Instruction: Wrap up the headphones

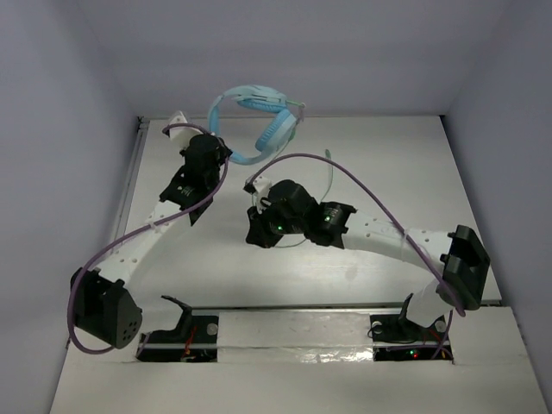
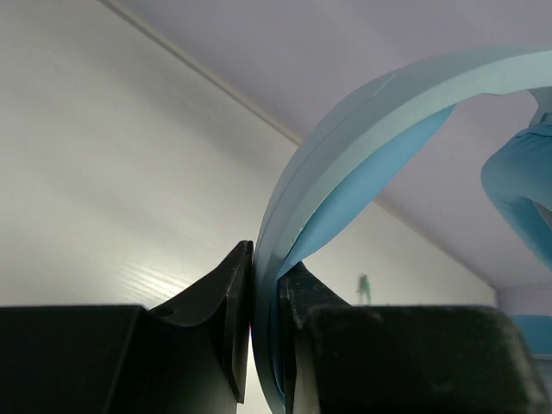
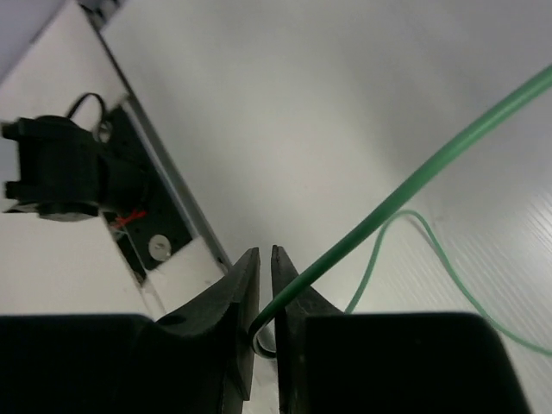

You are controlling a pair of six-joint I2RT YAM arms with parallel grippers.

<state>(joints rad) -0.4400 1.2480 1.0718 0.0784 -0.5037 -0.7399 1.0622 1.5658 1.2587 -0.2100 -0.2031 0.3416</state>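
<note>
Headphones: the light blue headphones [image 1: 254,97] are held up off the desk [image 1: 388,164] at its far side, with an earcup [image 1: 278,128] on their right.
Left end effector: the left end effector [image 2: 263,302] sits at the lower left of the headphones. Its fingers are pressed onto the headband [image 2: 362,129], with only the band's thickness between them.
Right end effector: the right end effector [image 3: 265,293] is below the headphones, nearer the arm bases. Its fingers are almost together, with the thin green cable [image 3: 414,185] pinched in the narrow slit.
Cable: from that pinch it runs taut, up and away. A slack loop of it shows against the desk beside the taut stretch. Where it joins the headphones cannot be told.
Step in hand: judged to be laying a turn of cable round the headphones while the left side moves them.
Doing it well: the left grip should be firm while the arm moves the headphones against the cable. The right should carry the cable round the headphones in a wide arc under light tension, letting it slide through the pinch rather than dragging.
Risk: too hard a pull could twist the headband out of the left grip. Too little tension would likely let the turn slip off.
</note>
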